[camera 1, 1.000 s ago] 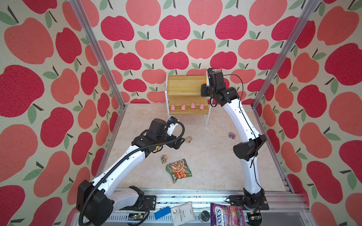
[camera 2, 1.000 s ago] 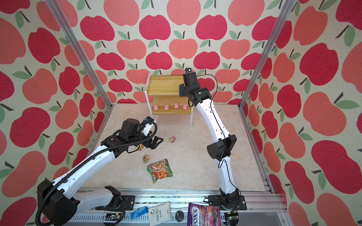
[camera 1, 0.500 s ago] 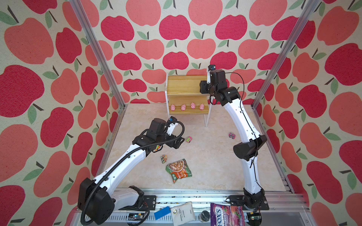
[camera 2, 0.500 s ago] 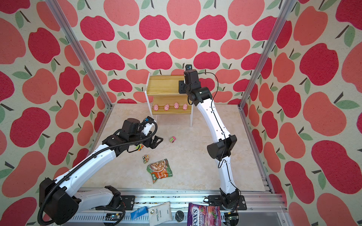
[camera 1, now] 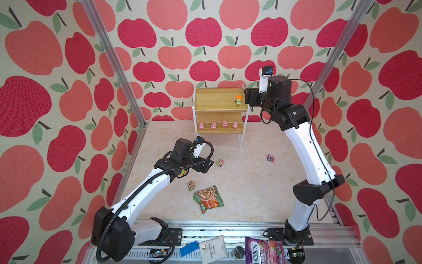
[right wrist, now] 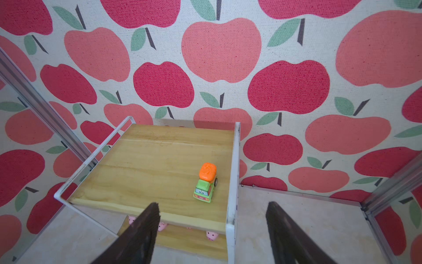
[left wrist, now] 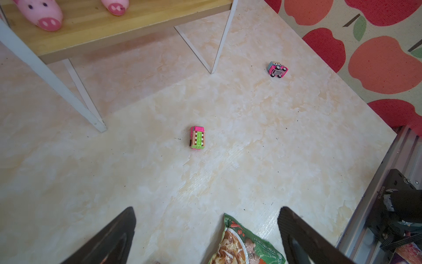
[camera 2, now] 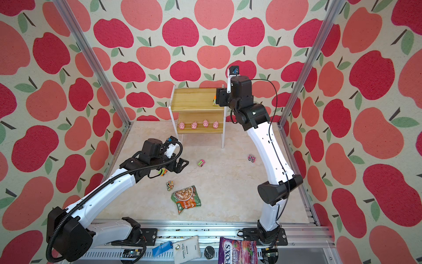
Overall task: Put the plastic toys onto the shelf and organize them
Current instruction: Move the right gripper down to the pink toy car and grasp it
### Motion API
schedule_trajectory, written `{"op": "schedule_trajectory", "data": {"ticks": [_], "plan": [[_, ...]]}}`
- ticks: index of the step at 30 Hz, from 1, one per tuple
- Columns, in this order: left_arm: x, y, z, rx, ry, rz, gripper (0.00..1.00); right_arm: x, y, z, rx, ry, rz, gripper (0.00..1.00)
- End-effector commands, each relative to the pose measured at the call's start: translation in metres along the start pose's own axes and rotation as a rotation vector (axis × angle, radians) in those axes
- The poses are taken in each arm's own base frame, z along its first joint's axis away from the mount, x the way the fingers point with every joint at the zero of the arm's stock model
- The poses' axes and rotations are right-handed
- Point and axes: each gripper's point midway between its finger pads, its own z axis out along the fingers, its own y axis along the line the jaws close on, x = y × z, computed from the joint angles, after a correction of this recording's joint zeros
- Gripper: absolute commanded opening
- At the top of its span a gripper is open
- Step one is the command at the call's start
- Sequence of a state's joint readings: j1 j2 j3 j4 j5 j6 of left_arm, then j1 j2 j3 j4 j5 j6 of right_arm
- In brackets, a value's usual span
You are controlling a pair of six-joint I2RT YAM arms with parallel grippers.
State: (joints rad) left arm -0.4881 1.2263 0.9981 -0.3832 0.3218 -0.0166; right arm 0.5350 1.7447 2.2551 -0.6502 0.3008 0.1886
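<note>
—Judging from what is shown, where are the toys found, and is anything held?

—Nothing is held. The right gripper [right wrist: 212,204] is seen spread apart and empty just in front of the shelf [right wrist: 231,173]. On the top board a green-and-orange truck [right wrist: 206,182] is stood upright near the side rail. Four pigs [camera 1: 225,123] are lined up on the lower board. The left gripper [left wrist: 206,212] is opened wide, also empty, above the tabletop [left wrist: 251,137], and is pointed toward a pink-and-green truck [left wrist: 197,137]. A pink truck [left wrist: 277,69] is tipped so that its wheels are shown. A small truck [camera 1: 191,185] is seen just beside the snack packet [camera 1: 208,198], and a half-hidden truck [camera 1: 182,173] is covered in part by the left arm.

—How are these trucks expected to handle?

—They are judged to be very light, stiff and smooth. Crushing is hardly to be feared, but a truck may be squirted out if it is pinched off-centre. Rolling on the wheels is also to be expected when one is nudged.

—Where should hold be taken?

—The two flat sides are best clamped, low and centred, with the wheels left free. For the tipped truck, the faces now turned sideways are likely to be used instead.
</note>
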Motion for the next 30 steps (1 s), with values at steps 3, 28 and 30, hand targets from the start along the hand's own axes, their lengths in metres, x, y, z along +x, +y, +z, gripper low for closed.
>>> {"op": "schedule_trajectory", "data": {"ticks": [3, 28, 30], "plan": [[-0.006, 0.0, -0.005, -0.012, -0.04, -0.002, 0.99, 0.059, -0.075, -0.027, 0.143, 0.074, 0.096, 0.82], [0.003, -0.017, 0.006, 0.037, 0.008, 0.042, 0.99, 0.372, -0.202, 0.017, 0.26, 0.728, 0.535, 0.8], [0.004, -0.017, 0.007, 0.039, 0.013, 0.041, 0.99, 0.378, -0.204, 0.03, 0.257, 0.761, 0.541, 0.8]]}}
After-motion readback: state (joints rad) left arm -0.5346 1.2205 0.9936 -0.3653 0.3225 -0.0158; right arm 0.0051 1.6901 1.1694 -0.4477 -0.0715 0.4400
